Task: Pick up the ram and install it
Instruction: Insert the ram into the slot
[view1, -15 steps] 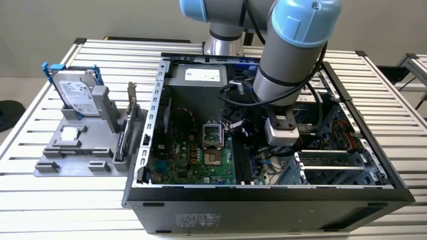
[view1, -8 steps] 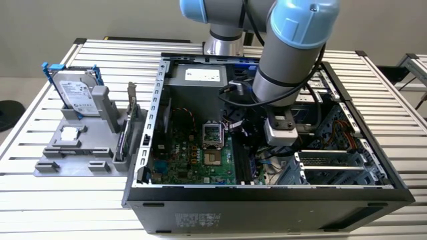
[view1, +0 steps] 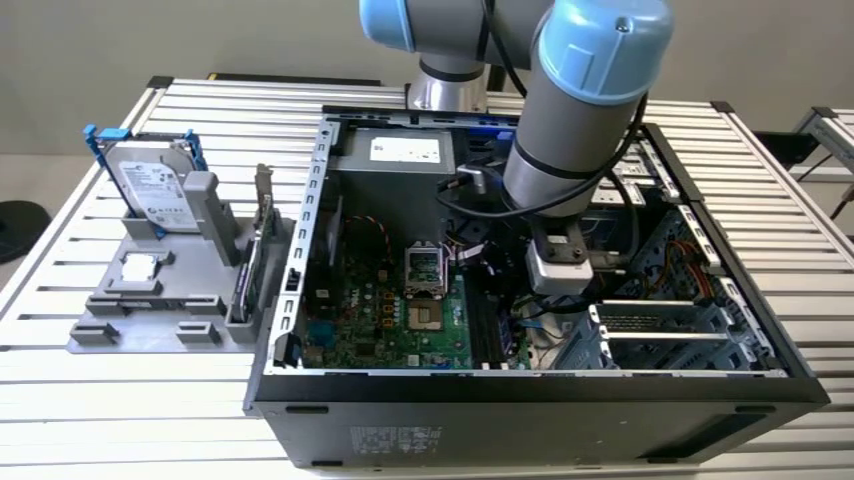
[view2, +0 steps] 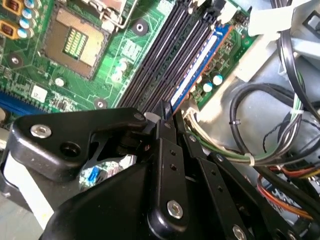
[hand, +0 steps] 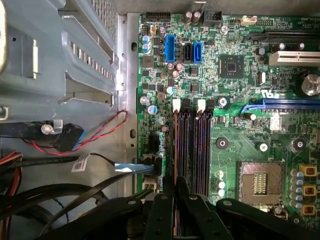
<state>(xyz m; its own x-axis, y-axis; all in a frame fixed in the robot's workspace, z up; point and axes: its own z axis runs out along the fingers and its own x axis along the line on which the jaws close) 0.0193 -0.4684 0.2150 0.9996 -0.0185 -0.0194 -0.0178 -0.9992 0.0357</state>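
The ram (view2: 197, 67) is a thin dark stick with a bluish-white sticker. It stands on edge in the outermost memory slot, the one nearest the board's edge. In the first wrist view the ram (hand: 176, 145) shows edge-on beside the other black slots (hand: 200, 150). My gripper (view2: 167, 114) is down inside the case with its black fingers shut on the stick's near end. The first wrist view shows the gripper (hand: 175, 184) straddling that slot line. In the exterior view the gripper (view1: 554, 300) hangs over the motherboard's slot area.
The open computer case (view1: 534, 385) walls in the arm. A CPU socket (hand: 260, 182) lies beside the slots. Cable bundles (view2: 260, 125) and a metal drive cage (hand: 65, 60) crowd the other side. On the exterior view's left, a grey fixture holds a hard drive (view1: 154, 185) and a bracketed card (view1: 254, 250).
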